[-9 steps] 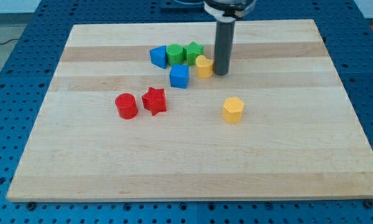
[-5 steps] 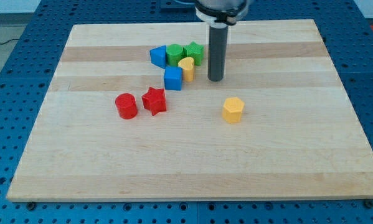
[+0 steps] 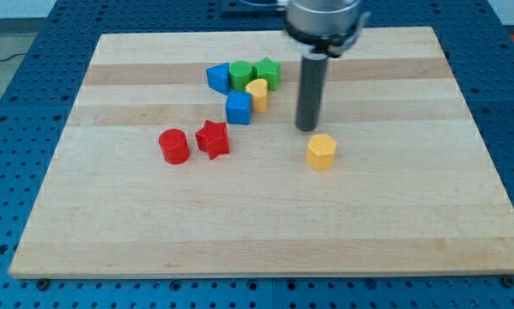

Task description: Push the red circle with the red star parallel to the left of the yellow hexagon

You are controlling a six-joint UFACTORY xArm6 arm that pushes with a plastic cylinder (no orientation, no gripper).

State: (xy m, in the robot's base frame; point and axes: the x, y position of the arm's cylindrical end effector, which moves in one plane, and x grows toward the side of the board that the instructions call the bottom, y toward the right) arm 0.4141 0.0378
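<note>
Camera view, one moment, contents as follows.

Tabletop (image 3: 411, 223): pale wooden board on a blue perforated base.

Tool: a plain dark rod with no jaws, so there is nothing to open, close or grip. My tip (image 3: 306, 129) stands on the board just above and slightly to the view's left of the yellow hexagon (image 3: 321, 151), near it but apparently not touching. It holds and pushes nothing.

Task items:
- Red circle (image 3: 174, 146): a short cylinder, view's left of centre, well apart from my tip.
- Red star (image 3: 212, 138): just beside the red circle on its right, the two touching or almost so.
- Yellow hexagon: right of centre, alone, with bare board between it and the red pair.

Other items, clustered toward the view's top: blue block (image 3: 218, 77), green block (image 3: 240, 75), green star (image 3: 267, 72), yellow heart-like block (image 3: 257, 93), blue cube (image 3: 238, 109).

Progress, by judgement: not begun. The red pair already lies roughly level with the hexagon, a little higher in the view, but well to its left. Remaining: bring my tip round to the left side of the red circle and push circle and star together rightward until they sit in line close beside the hexagon's left, without disturbing the hexagon.
</note>
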